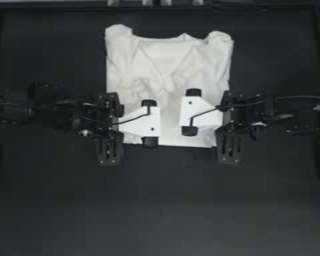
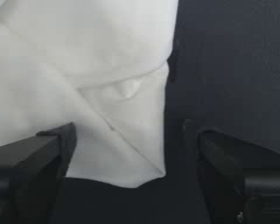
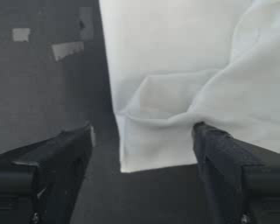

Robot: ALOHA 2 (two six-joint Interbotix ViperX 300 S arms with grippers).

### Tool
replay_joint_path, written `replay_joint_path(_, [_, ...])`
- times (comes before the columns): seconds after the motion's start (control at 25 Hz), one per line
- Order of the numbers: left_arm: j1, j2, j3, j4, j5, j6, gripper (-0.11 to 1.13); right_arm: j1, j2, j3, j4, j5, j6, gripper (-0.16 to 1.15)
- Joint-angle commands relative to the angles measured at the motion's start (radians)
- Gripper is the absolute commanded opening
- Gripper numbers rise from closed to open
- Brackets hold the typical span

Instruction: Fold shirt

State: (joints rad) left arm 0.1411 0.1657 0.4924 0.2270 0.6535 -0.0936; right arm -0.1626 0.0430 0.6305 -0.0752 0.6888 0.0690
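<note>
Shirt [image 1: 168, 75] hem under left gripper [image 1: 149, 122], right gripper [image 1: 191, 112], jaws spread.

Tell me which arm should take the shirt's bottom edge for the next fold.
Neither alone, probably. The left end effector and right end effector sit open over the lower part of the shirt, mirrored. Each wrist view shows a bottom corner between open jaws, so each suits its own side.

1. the left gripper [image 1: 149, 123] reached in from the left, jaws spread wide apart.
2. the right gripper [image 1: 191, 112] reached in from the right, jaws likewise parted, close beside it.
</note>
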Motion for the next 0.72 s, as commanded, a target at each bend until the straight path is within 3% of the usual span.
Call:
replay_joint_path(0.04, [0.009,-0.025,-0.018,0.006,-0.006,0.002,1.01,0.002,0.008,-0.017,-0.002,-0.008,0.002,0.96])
replay_joint_path(0.52, [0.029,0.005,-0.015,0.028,-0.006,-0.006,0.96,-0.002,0.048,-0.005,-0.069,-0.032,0.06,0.94])
replay_joint_path(0.6, [0.032,0.005,-0.015,0.025,-0.006,-0.008,0.9,-0.002,0.052,-0.003,-0.077,-0.034,0.064,0.94])
replay_joint_path(0.72, [0.038,0.005,-0.015,0.023,-0.003,-0.008,0.72,-0.002,0.06,-0.002,-0.078,-0.034,0.066,0.9])
